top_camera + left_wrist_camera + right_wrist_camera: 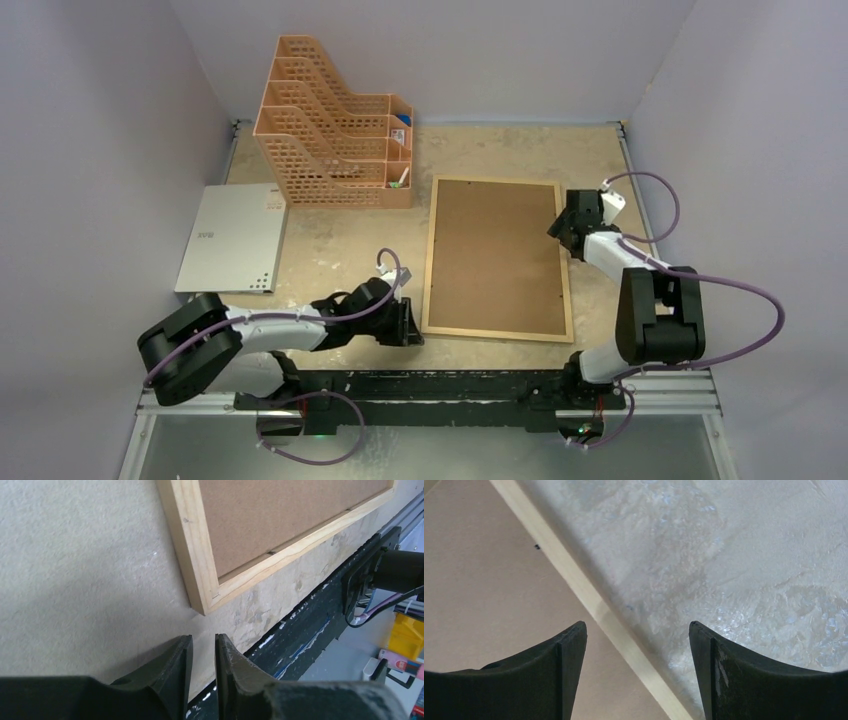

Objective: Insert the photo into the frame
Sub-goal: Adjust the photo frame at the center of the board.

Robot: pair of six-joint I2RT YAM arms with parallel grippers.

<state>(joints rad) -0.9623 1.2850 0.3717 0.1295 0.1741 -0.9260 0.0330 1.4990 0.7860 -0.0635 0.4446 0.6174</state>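
The frame lies flat at the table's middle, a light-wood rectangle filled by the brown backing board. The photo is hidden. My left gripper sits low on the table just off the frame's near-left corner. In the left wrist view its jaws stand a narrow gap apart with only table between them. My right gripper hovers over the frame's right rail near the far corner. In the right wrist view it is wide open, straddling the rail from above, with the board on its left.
An orange lattice file organizer stands at the back left, close to the frame's far-left corner. A grey perforated sheet lies at the left. The black mounting rail runs along the near edge. Walls close in on three sides.
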